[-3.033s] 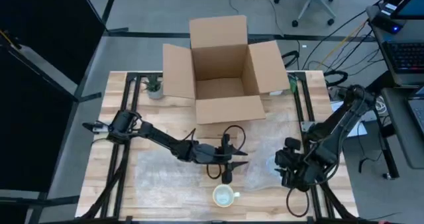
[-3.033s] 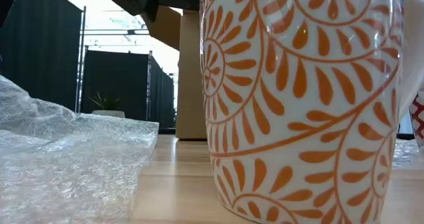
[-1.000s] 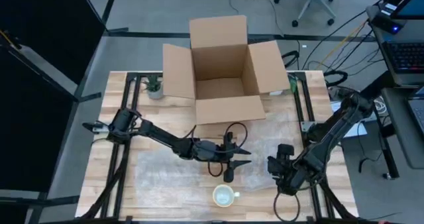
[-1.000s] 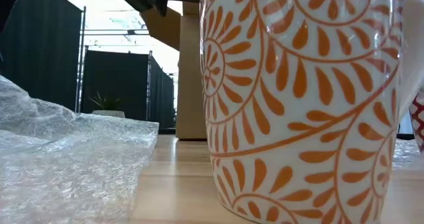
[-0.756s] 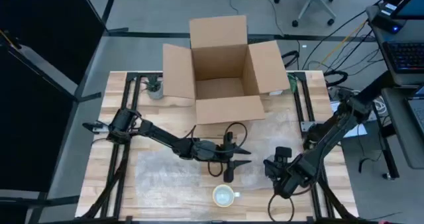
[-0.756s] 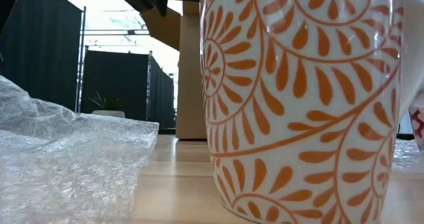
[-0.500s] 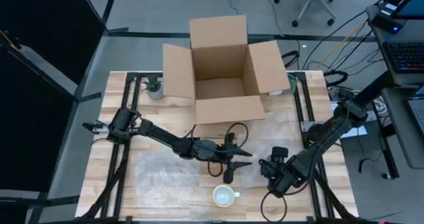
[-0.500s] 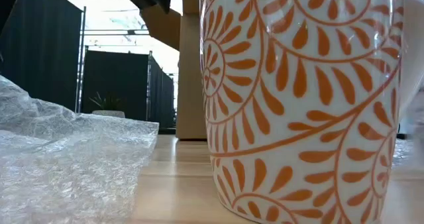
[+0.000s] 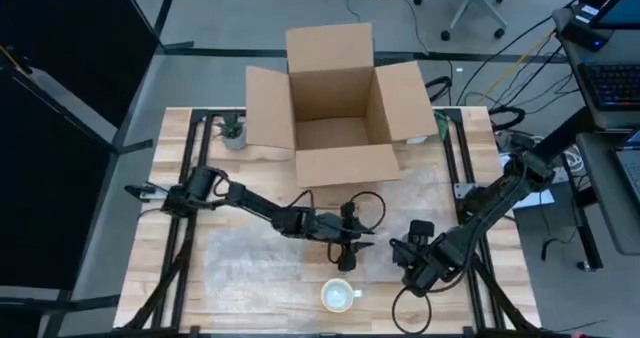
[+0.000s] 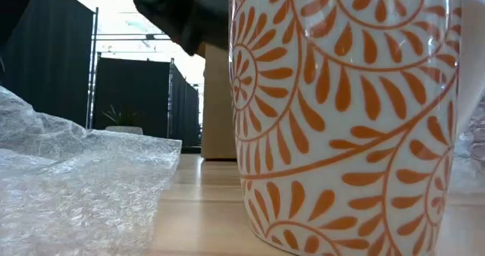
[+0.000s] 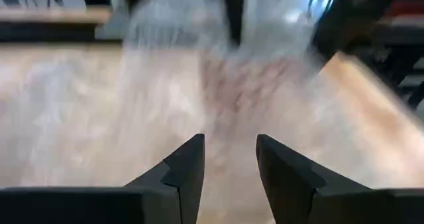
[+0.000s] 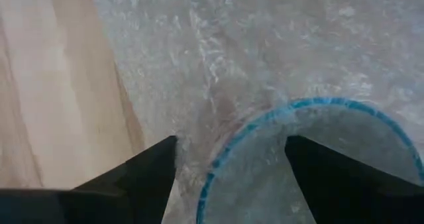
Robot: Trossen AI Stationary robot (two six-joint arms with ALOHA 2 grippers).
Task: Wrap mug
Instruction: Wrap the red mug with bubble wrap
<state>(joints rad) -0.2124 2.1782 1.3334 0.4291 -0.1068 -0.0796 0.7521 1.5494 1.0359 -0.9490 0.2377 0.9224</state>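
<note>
Mug (image 9: 339,296) count first: just one I can be sure of, white with orange swirls, standing upright and bare on the bench (image 9: 180,268) near the front edge, right up against the low camera. The right wrist view shows a blue rim under bubble wrap (image 12: 291,52), a second round thing with a red pattern, but I can't tell what it is.

Step-wise, I'd say wrapping is under way: wrap already covers the second round thing. One clear sheet of bubble wrap lies left of the bare mug, and another to its right is draped over that second thing.

Two arms. The left end effector (image 9: 345,246) hangs over the wrap just behind the mug, fingers a little apart with nothing between them. The right end effector (image 9: 415,263) is low over the right-hand sheet, fingers spread wide, also empty.

Next move probably needs one of them to pinch a sheet edge without it slipping, then fold it around the covered item. One small potted plant (image 9: 232,130) sits at the back left.
</note>
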